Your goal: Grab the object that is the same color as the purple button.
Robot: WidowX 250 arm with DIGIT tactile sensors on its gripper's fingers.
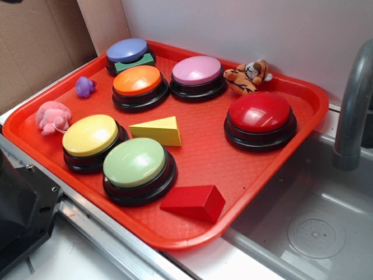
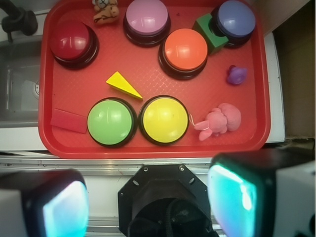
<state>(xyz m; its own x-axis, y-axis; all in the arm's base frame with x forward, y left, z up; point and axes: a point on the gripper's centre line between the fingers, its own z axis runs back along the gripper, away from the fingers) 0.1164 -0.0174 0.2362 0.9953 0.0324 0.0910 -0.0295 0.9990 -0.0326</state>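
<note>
The tiny lumpy purple toy (image 1: 85, 86) (image 2: 236, 75) lies on the red tray (image 1: 204, 157) (image 2: 158, 84) near its left rim in the exterior view. The purple button (image 1: 127, 51) (image 2: 236, 18), periwinkle top on a black base, stands at the tray's far corner. My gripper (image 2: 148, 202) is high above the robot base, outside the tray's near edge. Its jaws stand wide apart and empty, with a pad (image 2: 66, 210) at each side of the wrist view. It does not show in the exterior view.
On the tray stand orange (image 1: 137, 80), pink-lilac (image 1: 196, 70), red (image 1: 259, 112), yellow (image 1: 90, 135) and green (image 1: 134, 162) buttons. A green block (image 1: 135, 62), yellow wedge (image 1: 157, 130), red wedge (image 1: 194, 202), pink plush (image 1: 53, 116) and tiger plush (image 1: 247, 76) lie there. A sink with faucet (image 1: 352, 105) is at the right.
</note>
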